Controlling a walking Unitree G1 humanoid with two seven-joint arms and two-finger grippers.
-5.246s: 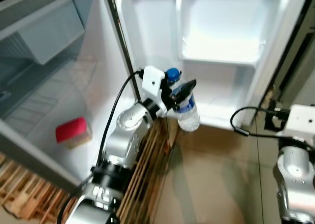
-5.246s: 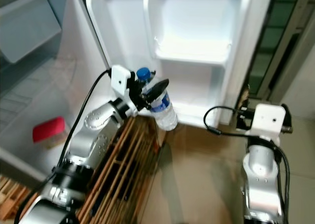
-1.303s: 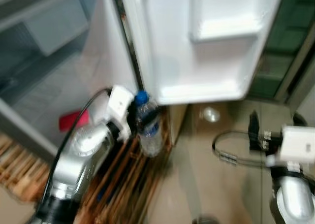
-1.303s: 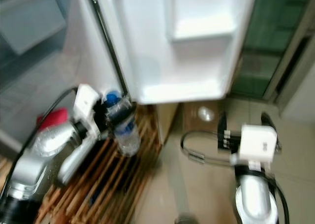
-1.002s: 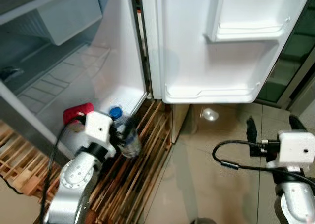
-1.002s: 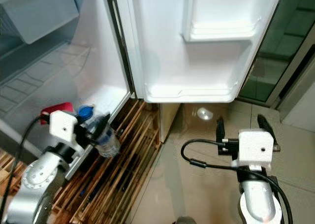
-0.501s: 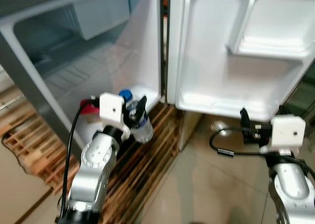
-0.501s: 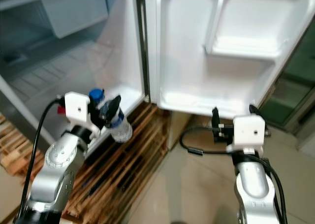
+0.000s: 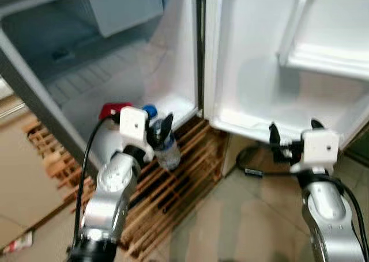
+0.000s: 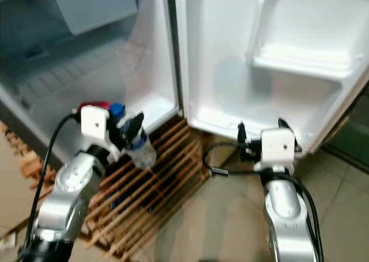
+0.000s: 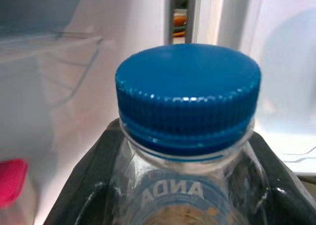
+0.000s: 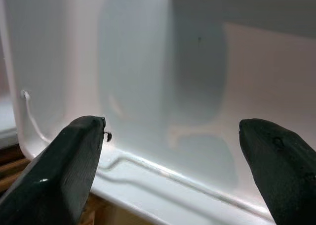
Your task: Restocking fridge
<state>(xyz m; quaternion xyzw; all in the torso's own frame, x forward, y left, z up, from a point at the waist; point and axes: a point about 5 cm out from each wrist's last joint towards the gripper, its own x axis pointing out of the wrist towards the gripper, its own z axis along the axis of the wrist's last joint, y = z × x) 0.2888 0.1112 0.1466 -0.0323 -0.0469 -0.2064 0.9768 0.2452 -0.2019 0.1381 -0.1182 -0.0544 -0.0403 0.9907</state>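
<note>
A clear water bottle [image 9: 169, 153] with a blue cap [image 11: 187, 86] and a blue label is held upright by my left gripper [image 9: 161, 131], which is shut on its neck. The black fingers [image 11: 86, 188] press on both sides just under the cap. The bottle hangs in front of the open fridge's lower edge, above the wooden pallet [image 9: 173, 196]. My right gripper [image 9: 293, 126] is open with nothing in it. It points at the lower inner wall of the fridge door [image 12: 163, 86], its fingertips [image 12: 74, 160] spread wide.
A red-lidded container [image 9: 114, 109] sits on the fridge's bottom shelf behind the bottle. The open door [image 9: 259, 72] carries a white shelf bin [image 9: 331, 57] higher up. Brown tiled floor [image 9: 242, 227] lies on the right, flat cardboard [image 9: 23, 175] on the left.
The camera has shifted, bringing more of the fridge interior and the pallet into view. The bottle stays in my left gripper, lower than five seconds ago. My right gripper now faces the door's lower wall.
</note>
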